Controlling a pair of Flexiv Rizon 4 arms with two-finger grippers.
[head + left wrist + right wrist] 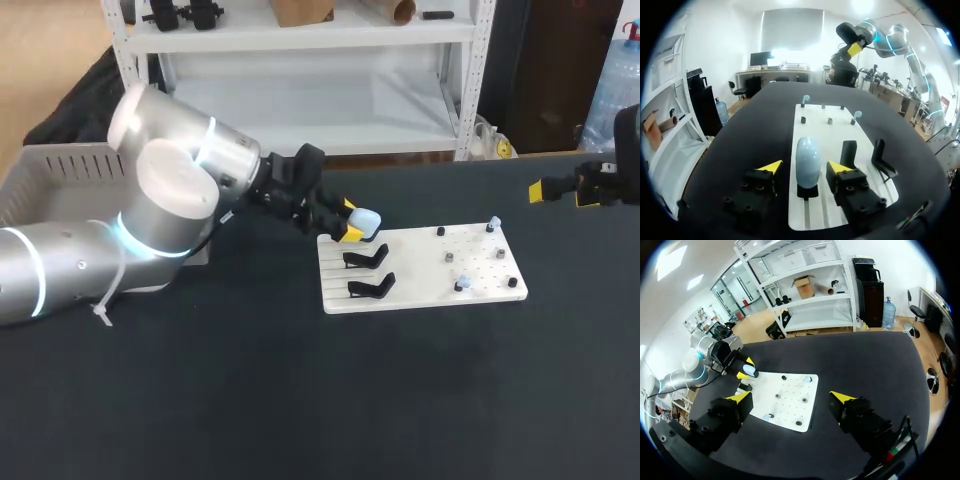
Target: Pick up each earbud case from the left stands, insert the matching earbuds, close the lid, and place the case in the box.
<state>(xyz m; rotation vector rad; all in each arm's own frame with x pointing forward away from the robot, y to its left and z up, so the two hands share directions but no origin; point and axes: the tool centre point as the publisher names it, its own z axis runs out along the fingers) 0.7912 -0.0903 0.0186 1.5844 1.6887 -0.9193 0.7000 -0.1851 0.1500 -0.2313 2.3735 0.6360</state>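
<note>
Left wrist view shows you the pale blue earbud case point(808, 160) upright on its black stand point(807, 192) on the white board point(816, 131). It stands between the open fingers of the left gripper point(805, 165), not pinched. Your right gripper point(791, 396) is spread wide and holds nothing.

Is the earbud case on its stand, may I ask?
Yes: the earbud case sits upright on its black stand, between the left gripper's open fingers.

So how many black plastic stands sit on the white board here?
3. One black stand holds the pale blue earbud case between the open fingers of the left gripper; two more black stands sit empty beside it on the white board.
</note>
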